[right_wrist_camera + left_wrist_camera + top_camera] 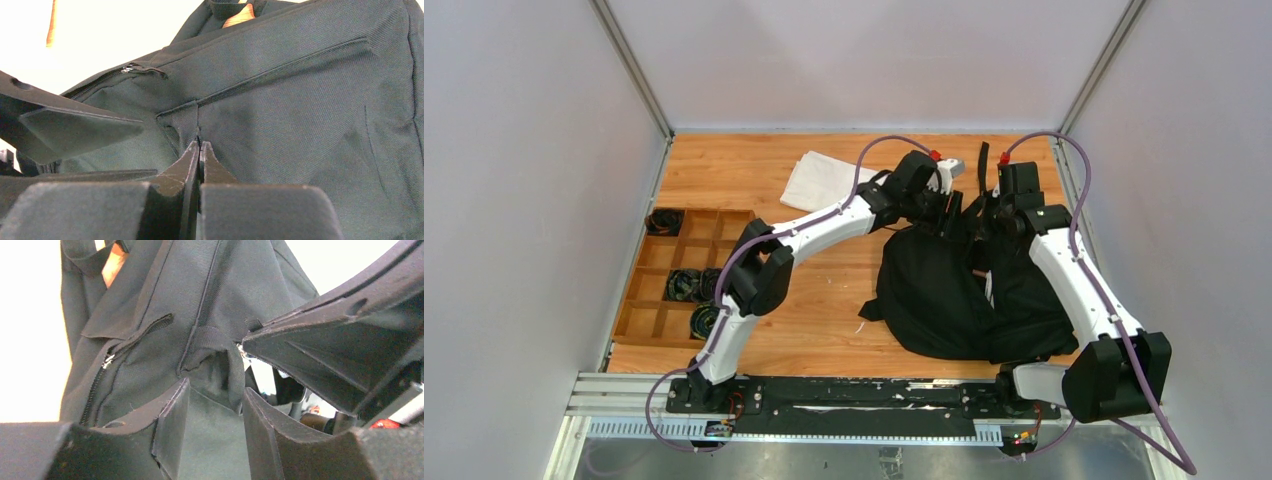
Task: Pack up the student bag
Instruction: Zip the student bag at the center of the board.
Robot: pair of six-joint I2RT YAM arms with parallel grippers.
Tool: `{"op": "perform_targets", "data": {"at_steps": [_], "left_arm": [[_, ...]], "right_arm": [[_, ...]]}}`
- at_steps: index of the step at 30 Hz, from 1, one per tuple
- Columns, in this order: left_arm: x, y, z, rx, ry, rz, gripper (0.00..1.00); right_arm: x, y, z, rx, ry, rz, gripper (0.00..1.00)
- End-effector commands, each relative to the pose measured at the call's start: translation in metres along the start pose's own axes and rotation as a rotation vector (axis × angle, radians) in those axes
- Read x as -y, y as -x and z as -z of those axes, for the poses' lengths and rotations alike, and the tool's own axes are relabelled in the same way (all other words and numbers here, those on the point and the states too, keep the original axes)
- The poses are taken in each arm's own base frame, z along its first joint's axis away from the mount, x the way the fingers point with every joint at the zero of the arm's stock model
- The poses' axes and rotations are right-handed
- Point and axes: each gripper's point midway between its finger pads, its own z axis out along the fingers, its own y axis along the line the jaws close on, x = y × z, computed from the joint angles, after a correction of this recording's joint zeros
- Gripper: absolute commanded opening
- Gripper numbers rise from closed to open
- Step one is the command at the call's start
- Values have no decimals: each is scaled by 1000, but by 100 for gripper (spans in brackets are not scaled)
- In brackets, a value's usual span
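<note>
The right gripper (pixel 200 147) pinches a seam tab (pixel 185 117) of the student bag (pixel 944 290). The left gripper (pixel 215 392), jaws apart, faces its webbing loop (pixel 215 340).

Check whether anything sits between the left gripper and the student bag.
Nothing visible does. The left gripper is open right at the student bag, straddling a webbing loop on its fabric. The right gripper, shut on the student bag's fabric, sits beside the left one, not in between.
</note>
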Motion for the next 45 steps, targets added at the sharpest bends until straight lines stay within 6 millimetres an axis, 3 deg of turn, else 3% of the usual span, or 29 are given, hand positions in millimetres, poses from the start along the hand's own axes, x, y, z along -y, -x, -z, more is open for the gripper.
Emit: {"op": "perform_targets", "data": {"at_steps": [1, 8, 14, 23, 29, 37, 45], "left_arm": [[-8, 10, 8, -15, 27, -256, 49], [-19, 26, 29, 57, 83, -625, 49], [-11, 28, 25, 141, -1, -820, 49], [2, 31, 16, 208, -36, -963, 49], [0, 33, 2, 205, -49, -982, 47], [14, 30, -10, 199, -162, -999, 46], [6, 19, -25, 151, -187, -1049, 45]], "right_arm": [[4, -4, 6, -13, -3, -16, 0], [-3, -3, 9, -16, 35, -21, 0], [-5, -2, 10, -16, 43, -21, 0], [-6, 0, 10, -13, 54, -24, 0], [-2, -2, 11, -16, 51, -27, 0], [3, -4, 15, -12, 52, -38, 0], [6, -6, 15, -19, 48, -41, 0]]}}
